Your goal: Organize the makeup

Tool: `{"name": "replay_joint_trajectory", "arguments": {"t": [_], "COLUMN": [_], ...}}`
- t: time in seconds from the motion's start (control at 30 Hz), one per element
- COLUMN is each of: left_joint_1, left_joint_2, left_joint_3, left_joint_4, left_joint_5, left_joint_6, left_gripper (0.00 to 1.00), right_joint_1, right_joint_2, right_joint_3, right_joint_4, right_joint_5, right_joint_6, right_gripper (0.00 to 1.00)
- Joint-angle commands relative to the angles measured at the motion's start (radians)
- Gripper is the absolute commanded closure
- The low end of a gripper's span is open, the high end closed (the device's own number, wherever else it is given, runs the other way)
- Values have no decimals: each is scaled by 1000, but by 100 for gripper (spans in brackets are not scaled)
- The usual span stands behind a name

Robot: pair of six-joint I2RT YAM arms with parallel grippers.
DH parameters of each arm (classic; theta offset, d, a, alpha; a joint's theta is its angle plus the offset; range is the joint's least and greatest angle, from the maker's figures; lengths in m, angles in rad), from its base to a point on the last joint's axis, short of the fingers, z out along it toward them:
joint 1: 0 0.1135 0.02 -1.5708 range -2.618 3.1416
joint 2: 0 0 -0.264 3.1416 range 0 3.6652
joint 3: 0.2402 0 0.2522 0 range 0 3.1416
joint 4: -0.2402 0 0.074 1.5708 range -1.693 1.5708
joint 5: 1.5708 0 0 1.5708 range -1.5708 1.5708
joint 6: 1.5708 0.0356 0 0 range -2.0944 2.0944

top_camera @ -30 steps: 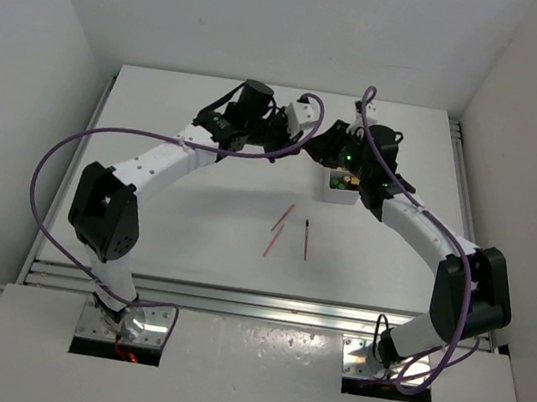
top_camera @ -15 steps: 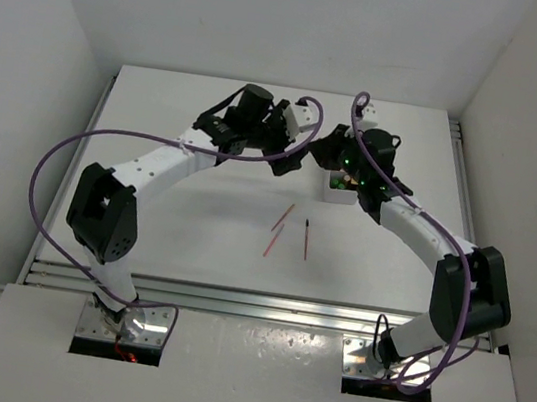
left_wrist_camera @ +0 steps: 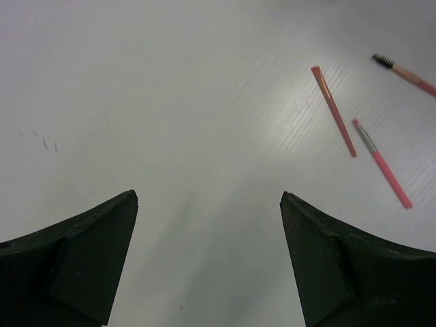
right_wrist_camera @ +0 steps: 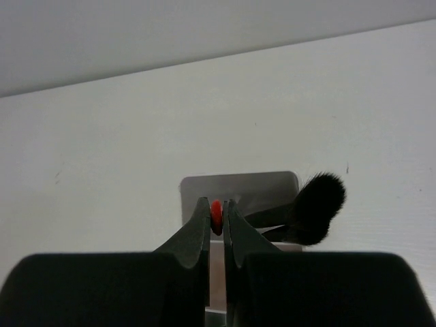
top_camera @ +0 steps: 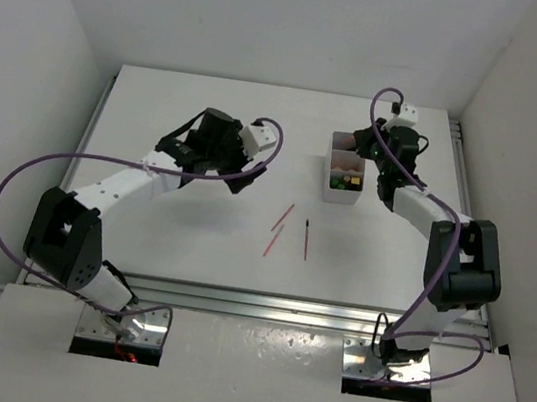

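While hanging over the bare white tabletop [left_wrist_camera: 136, 82], spread wide with nothing between the pads: so stands the left gripper [left_wrist_camera: 208, 199], probably kept apart in readiness for a loose item. Ahead of it and off to its right, in the wrist view, three thin sticks lying flat and clear of one another: a salmon-pink pencil [left_wrist_camera: 333, 109], a pink pencil with a grey tip [left_wrist_camera: 381, 163], and farthest, a pink wand with a black bristle end [left_wrist_camera: 405, 71]. None touching the fingers, none straddled. Likely calls for a reach forward and rightward, then a closing across one stick's length.

Farther back, toward the far right of the table: a white rectangular box [top_camera: 341, 197], open on top and already holding small items, with green and yellowish bits showing from above, too small to name. Near its far right corner, aimed at it, the right gripper [right_wrist_camera: 216, 204], pinched almost together on a small red thing [right_wrist_camera: 216, 216] seen end-on. Possibly a pencil, though cannot tell. Presumably gripped for setting into the box. Beyond the fingertips, the box wall and a black fluffy brush head [right_wrist_camera: 317, 208] poking out, just right of the clamped red piece.
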Motion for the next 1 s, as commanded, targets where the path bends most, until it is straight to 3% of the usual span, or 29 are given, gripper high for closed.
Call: {"name": "replay_joint_trajectory", "arguments": {"t": [0.0, 0.27, 0.37, 0.47, 0.57, 0.6, 0.7, 0.97], "left_joint_1": [14, 75, 84, 84, 84, 84, 84, 84], "left_joint_2": [-71, -80, -80, -80, -80, -80, -80, -98], "left_joint_3": [-62, -94, -94, -103, -112, -121, -122, -140], "left_joint_4": [2, 2, 11, 22, 31, 31, 31, 40], "left_joint_5": [-45, -11, -2, 7, 16, 16, 16, 25], "left_joint_6": [-1, -20, -20, -20, -20, -20, -20, -11], "left_gripper": [8, 8, 8, 8, 8, 8, 8, 8], "right_joint_1": [3, 9, 25, 29, 26, 27, 26, 42], "right_joint_2": [29, 88, 88, 99, 120, 119, 111, 13], "right_joint_3": [57, 65, 76, 100, 138, 143, 175, 189], "right_joint_4": [137, 117, 40, -7, -73, -101, -147, -165], "right_joint_5": [-2, -5, -19, -30, -30, -39, -54, -44], "right_joint_6": [-15, -102, -157, -177, -180, -186, -203, -326], "right_gripper": [100, 100, 92, 91, 80, 66, 56, 43]}}
